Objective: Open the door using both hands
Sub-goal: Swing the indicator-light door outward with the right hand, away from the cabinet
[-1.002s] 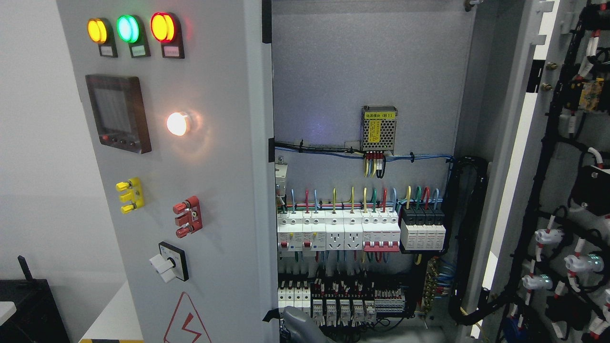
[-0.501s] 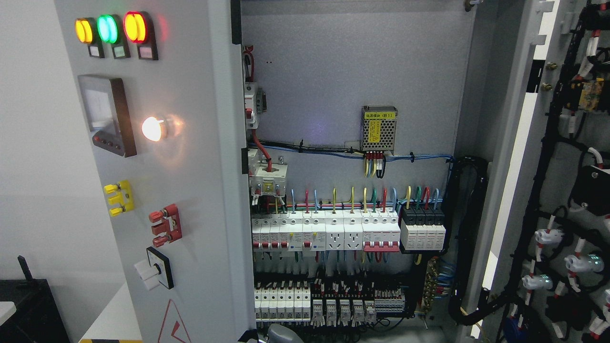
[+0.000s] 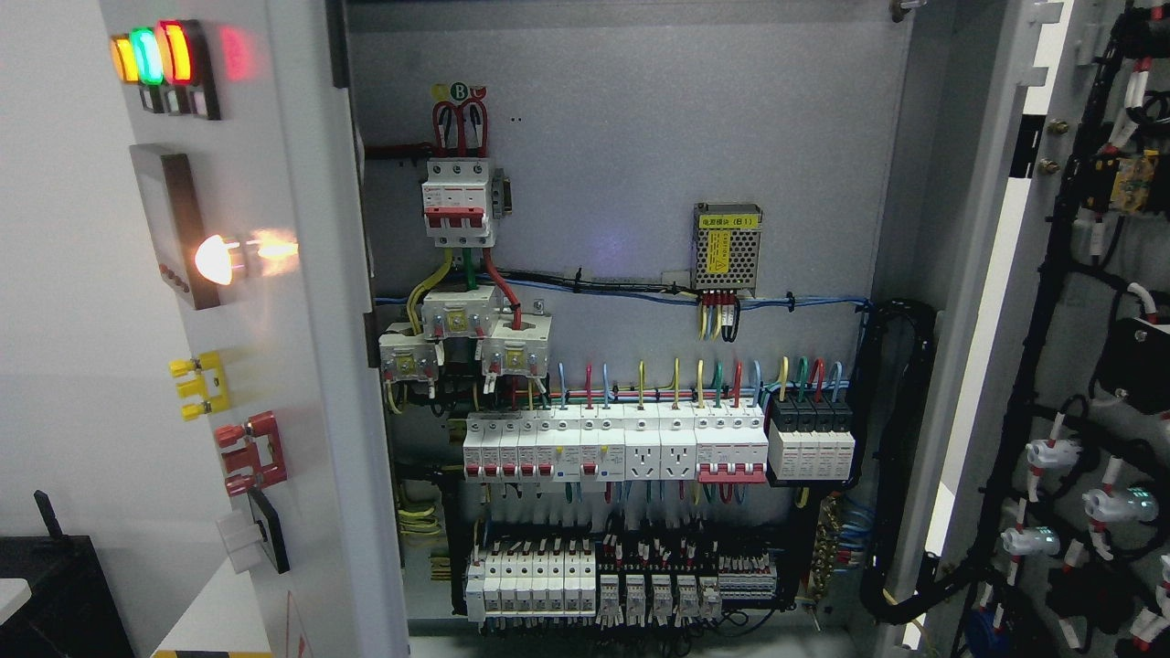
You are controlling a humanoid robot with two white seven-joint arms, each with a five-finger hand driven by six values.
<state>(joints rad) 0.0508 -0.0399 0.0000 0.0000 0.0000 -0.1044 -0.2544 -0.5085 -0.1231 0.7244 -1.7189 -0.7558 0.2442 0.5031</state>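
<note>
Left door: the tall grey sheet-metal cabinet door (image 3: 302,366) stands swung well out from the cabinet, turned nearly edge-on to the head camera, left of the breaker row.
Door fittings: on its face sit three round pilot lamps in amber, green and red (image 3: 151,57), a dark-framed meter panel (image 3: 178,228), a glowing white lamp (image 3: 219,259), a yellow terminal block (image 3: 199,386), a red terminal block (image 3: 253,453) and a black-and-white rotary switch (image 3: 256,539).
Right door: the second grey door (image 3: 996,302) also hangs open, right of the breaker row, its inner side strung with black cable looms and white lamp backs (image 3: 1088,475).
Landmark: the long row of white circuit breakers and sockets (image 3: 612,445) runs across the middle of the grey back panel (image 3: 640,128).
Above the row: a red-and-white three-pole main breaker (image 3: 457,196) up left; a small perforated metal power supply with a yellow label (image 3: 728,247) up right.
Below the row: a second bank of small white breakers and terminals (image 3: 585,580).
Far left of the row: a white wall, with a dark box (image 3: 55,585) low down.
Robot hand: neither robot hand is in view, so I cannot tell whether either is wide, narrow or holding anything.
Step in hand: judging by how both leaves stand, the opening is still under way; the left part of the interior is still hidden.
Next move calls for: a continued long outward push on the left door's free edge, kept clear of the protruding switch and terminal blocks, then withdrawing the arms without catching the wiring on the right door.
</note>
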